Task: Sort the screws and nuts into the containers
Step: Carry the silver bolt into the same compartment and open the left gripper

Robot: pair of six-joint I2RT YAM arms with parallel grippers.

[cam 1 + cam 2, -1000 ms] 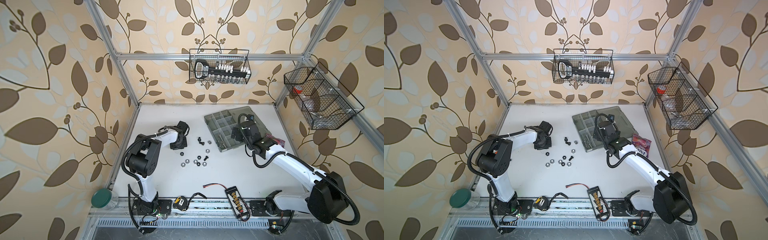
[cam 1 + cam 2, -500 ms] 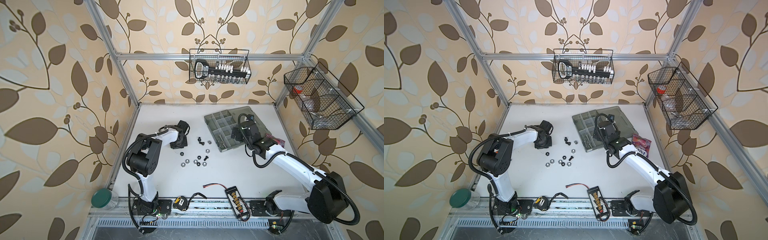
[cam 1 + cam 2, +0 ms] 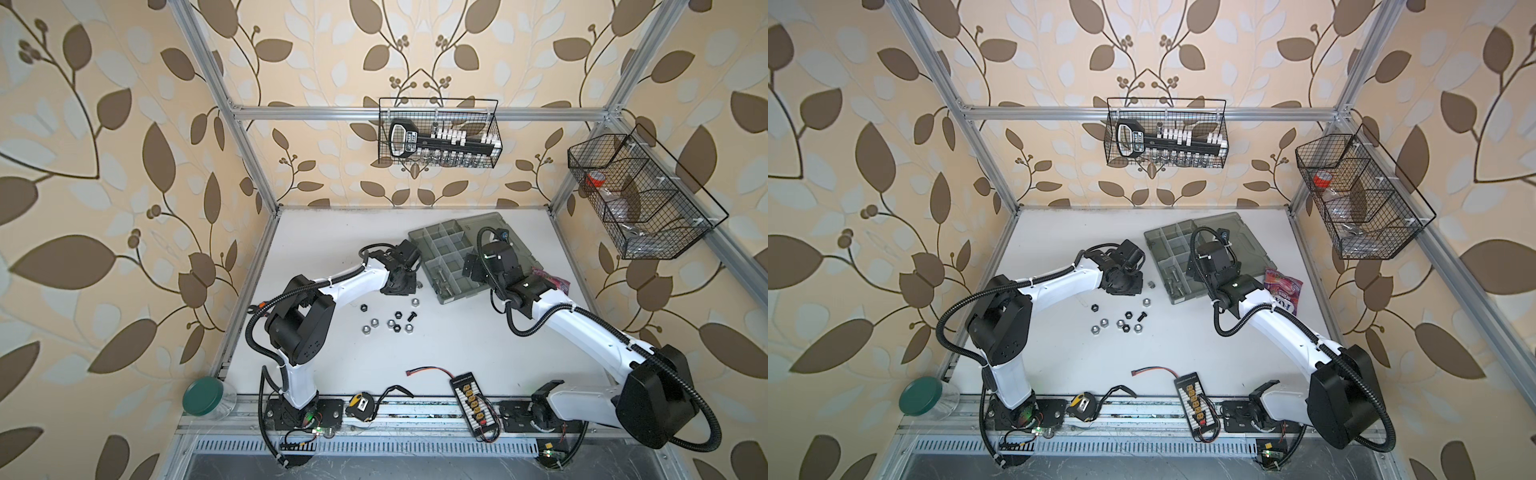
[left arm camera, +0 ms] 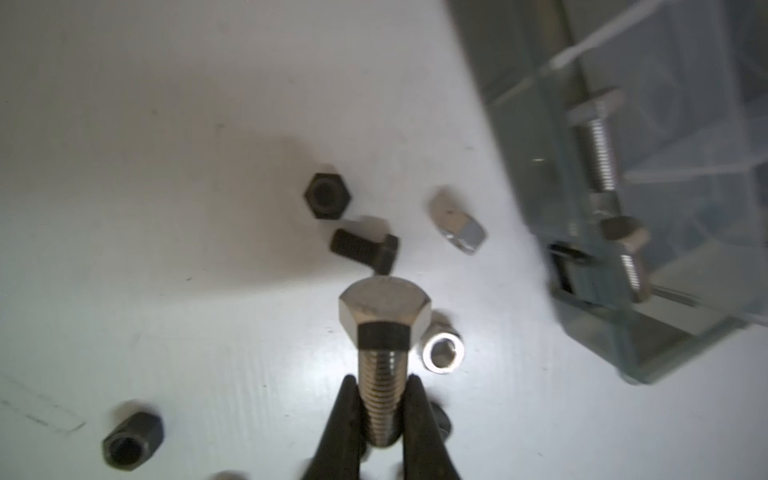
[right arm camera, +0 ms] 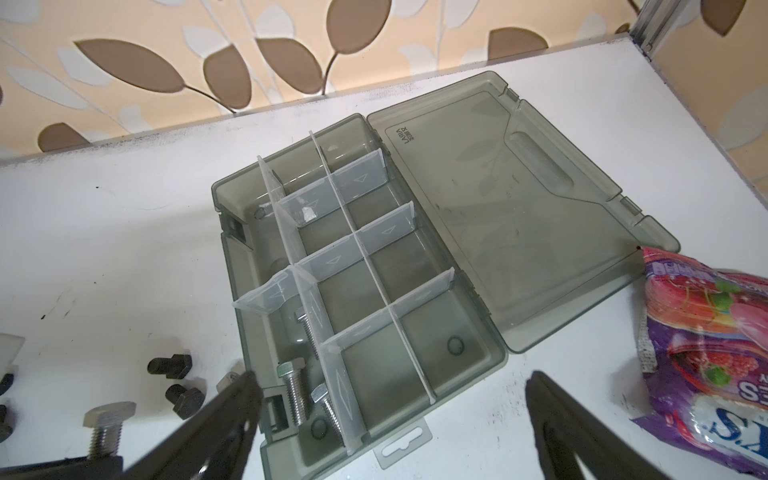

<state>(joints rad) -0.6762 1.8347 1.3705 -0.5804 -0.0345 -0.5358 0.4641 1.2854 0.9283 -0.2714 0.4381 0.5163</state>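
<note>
My left gripper [image 4: 380,399] is shut on the threaded shaft of a silver screw [image 4: 384,328], held above the table with its hex head pointing away. In both top views it [image 3: 401,282] hovers just left of the grey organizer case [image 3: 440,226]. Below it lie a black screw [image 4: 365,249], black nuts [image 4: 327,195] and silver nuts [image 4: 442,347]. More nuts lie scattered nearer the front [image 3: 390,323]. My right gripper [image 5: 392,386] stands open over the case's near corner. One of the containers [image 5: 282,345] holds three silver screws [image 5: 293,390]. The other containers look empty.
The case's lid [image 5: 519,208] lies open flat on the right side. A candy bag [image 5: 706,353] lies right of the case. A charger board [image 3: 471,399], a tape measure [image 3: 359,403] and a green-lidded jar [image 3: 203,395] sit along the front edge. Wire baskets [image 3: 440,133] hang on the walls.
My left gripper has moved right toward the case with the silver screw in it. The right arm has not moved.
</note>
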